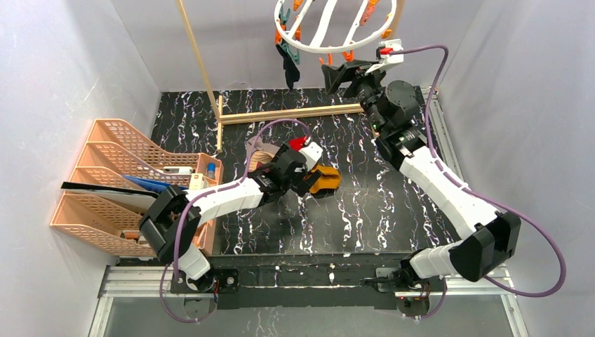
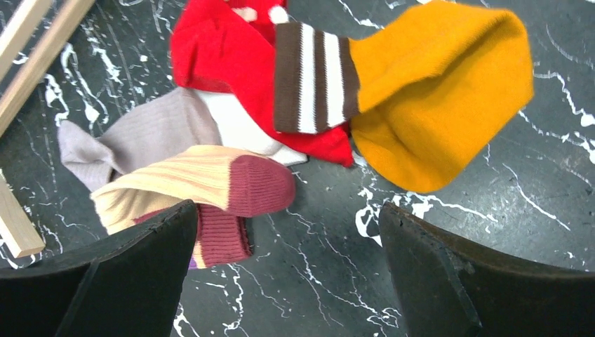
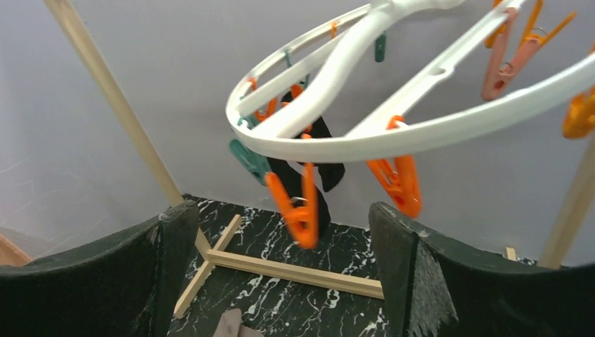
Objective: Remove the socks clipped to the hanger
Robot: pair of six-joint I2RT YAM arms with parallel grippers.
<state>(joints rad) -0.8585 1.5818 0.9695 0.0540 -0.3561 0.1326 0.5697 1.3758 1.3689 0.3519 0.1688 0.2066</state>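
Hanger (image 1: 330,50): white ring above the bench's (image 1: 351,210) far edge, one dark sock (image 1: 289,67) clipped on. Loose socks (image 2: 442,98) piled mid-bench under your left fingers (image 2: 126,274), spread wide, empty. Your right fingers (image 3: 449,281): wide apart, empty, just below the ring. Orange trays (image 1: 112,151), left: papers, small items.

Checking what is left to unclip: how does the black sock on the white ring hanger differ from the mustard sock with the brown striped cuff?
The black sock hangs from the round white plastic hanger; the mustard sock lies on the black marbled table. The black sock looks plain dark; the mustard sock has a brown, white-striped cuff. Both are soft fabric socks.
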